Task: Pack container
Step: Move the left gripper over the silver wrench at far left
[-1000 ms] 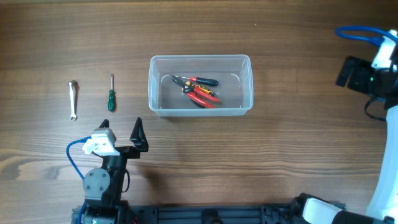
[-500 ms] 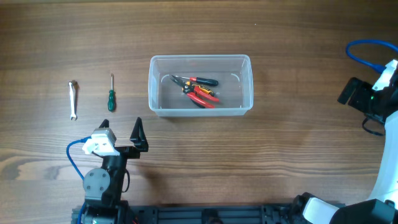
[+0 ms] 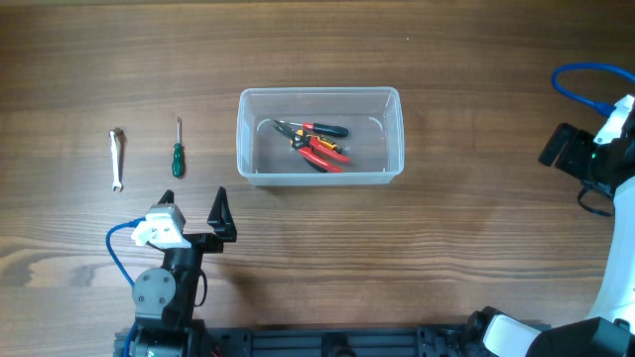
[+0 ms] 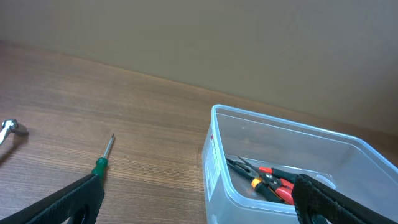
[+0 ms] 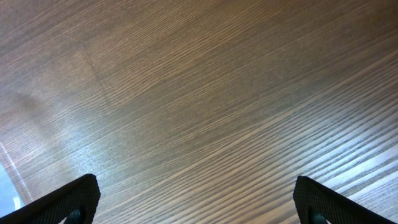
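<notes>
The clear plastic container [image 3: 317,93] stands at mid-table; the left wrist view shows its rim [image 4: 280,122]. Inside lie red-handled pliers [image 3: 323,152] and black-handled pliers [image 3: 317,128]. A green-handled screwdriver [image 3: 176,151] and a silver wrench [image 3: 116,159] lie on the table to its left. My left gripper [image 3: 193,220] sits near the front edge, below the screwdriver, open and empty. In its own view the left gripper [image 4: 202,202] frames the container's near corner and the screwdriver [image 4: 102,159]. My right gripper [image 5: 199,199] is open over bare wood at the far right.
The right arm [image 3: 595,149] with its blue cable [image 3: 580,71] hangs at the right table edge. The left arm's base [image 3: 159,297] is at the front left. The wrench's end [image 4: 9,129] shows at the left edge of the left wrist view.
The right arm came down a little and shifted slightly a second ago, then held still. The left arm and the tools have not moved.
</notes>
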